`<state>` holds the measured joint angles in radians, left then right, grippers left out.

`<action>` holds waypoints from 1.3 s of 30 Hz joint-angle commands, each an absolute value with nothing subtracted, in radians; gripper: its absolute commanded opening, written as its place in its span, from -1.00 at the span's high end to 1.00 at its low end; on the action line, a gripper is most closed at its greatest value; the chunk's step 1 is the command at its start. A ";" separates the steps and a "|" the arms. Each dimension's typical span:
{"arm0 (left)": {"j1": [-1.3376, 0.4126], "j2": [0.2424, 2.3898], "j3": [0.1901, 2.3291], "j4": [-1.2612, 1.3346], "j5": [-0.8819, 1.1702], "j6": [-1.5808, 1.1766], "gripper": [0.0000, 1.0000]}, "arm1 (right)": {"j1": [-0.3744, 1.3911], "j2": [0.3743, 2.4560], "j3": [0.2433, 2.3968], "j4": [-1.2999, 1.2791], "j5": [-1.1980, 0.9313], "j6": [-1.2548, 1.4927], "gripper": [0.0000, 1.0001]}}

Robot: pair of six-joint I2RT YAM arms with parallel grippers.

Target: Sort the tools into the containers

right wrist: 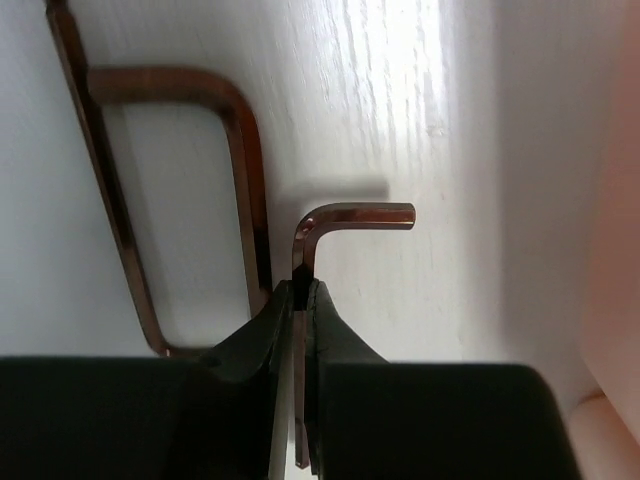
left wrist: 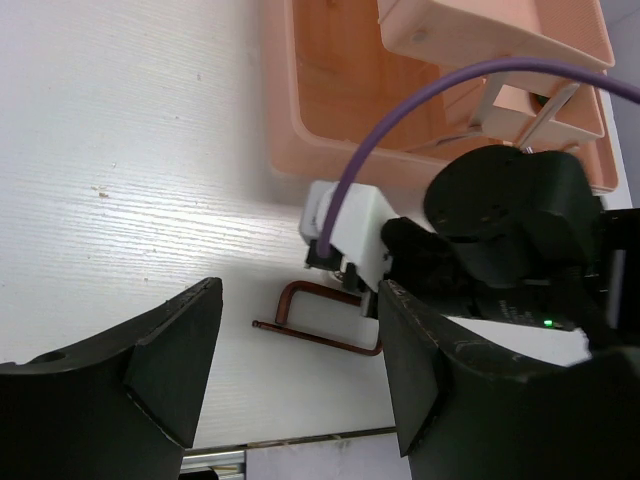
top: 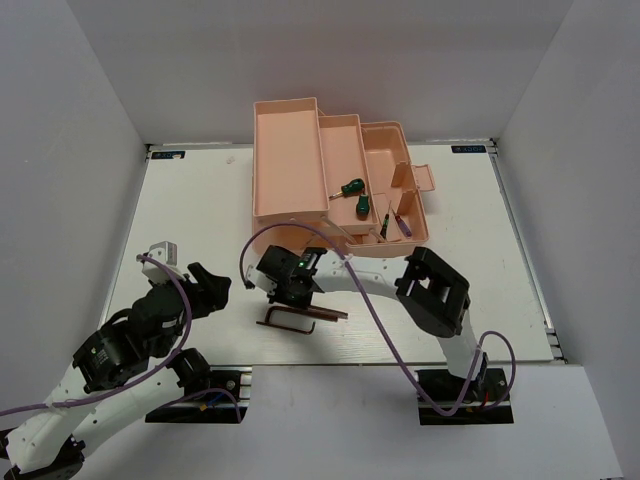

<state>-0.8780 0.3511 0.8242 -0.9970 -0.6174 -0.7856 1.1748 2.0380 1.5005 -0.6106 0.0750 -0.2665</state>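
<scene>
We see the right gripper [right wrist: 300, 290] just in front of the salmon-pink toolbox [top: 286, 160]. Its fingers are pinched tight on the long arm of a small brown hex key [right wrist: 352, 216], whose short arm points toward the toolbox. Just beside it, on the side away from the toolbox, a larger brown hex key [right wrist: 245, 140] lies on the white table [top: 190, 210]; it may be two keys overlapping. The left gripper [left wrist: 298, 300] hovers farther from the toolbox, fingers spread wide apart.

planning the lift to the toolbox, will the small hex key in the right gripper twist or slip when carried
The small hex key looks like solid metal, so probably stiff and light. The right gripper pinches only its thin long arm, so it may pivot there. Its glossy faces could slip too.
</scene>
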 commanded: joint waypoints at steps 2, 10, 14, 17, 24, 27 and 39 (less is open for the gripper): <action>-0.876 0.354 0.818 -0.985 -0.617 -0.769 -0.47 | 1.152 1.888 1.497 -0.652 0.057 -0.304 1.00; -0.876 0.383 0.818 -0.966 -0.598 -0.750 -0.47 | 1.138 1.750 1.465 -0.718 -0.191 -0.391 1.00; -0.876 0.393 0.818 -0.957 -0.589 -0.750 -0.45 | 1.128 1.674 1.520 -0.808 -0.348 -0.506 1.00; -0.876 0.402 0.808 -0.957 -0.589 -0.741 -0.45 | 1.118 1.670 1.639 -0.925 -0.481 -0.581 1.00; -0.876 0.402 0.808 -0.957 -0.589 -0.741 -0.45 | 1.098 1.721 1.922 -0.974 -0.511 -0.572 1.00; -0.876 0.402 0.808 -0.957 -0.589 -0.741 -0.45 | 1.085 1.750 2.023 -0.891 -0.399 -0.509 1.00; -0.876 0.459 0.799 -0.939 -0.569 -0.741 -0.42 | 0.971 1.893 2.189 -0.502 0.121 -0.348 1.00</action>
<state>-0.8780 0.4335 0.8101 -0.9623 -0.5850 -0.7486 0.9913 1.8828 2.1204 -0.6643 -0.0219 -0.3904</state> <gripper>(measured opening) 0.712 0.079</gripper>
